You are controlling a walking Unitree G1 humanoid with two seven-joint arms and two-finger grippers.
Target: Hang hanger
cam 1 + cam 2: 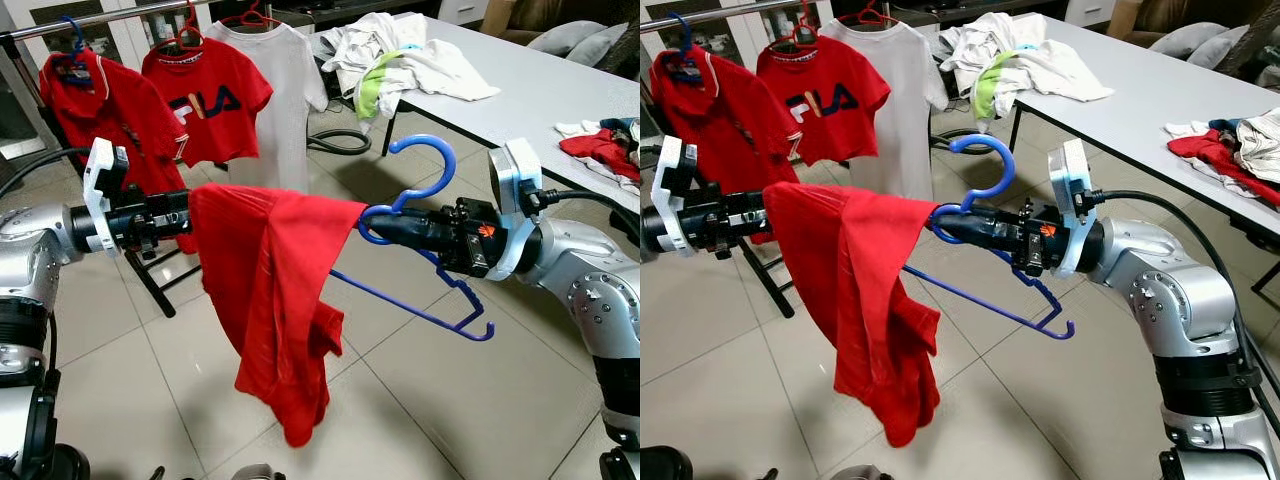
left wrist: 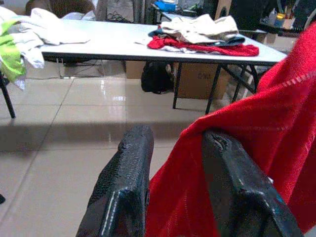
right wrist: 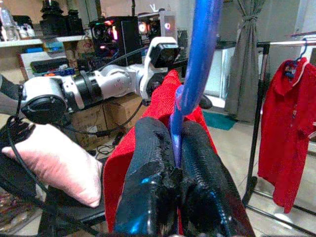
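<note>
Right wrist view: right end effector point(image 3: 175, 148) clamps blue hanger point(image 3: 197, 74).

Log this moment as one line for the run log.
right hand: shut on blue plastic hanger | left hand: shut on red cloth shirt | shirt half on hanger | not yet on rail

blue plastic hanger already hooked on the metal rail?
No. The blue plastic hanger is clamped in the right gripper, apart from the metal rail.
</note>
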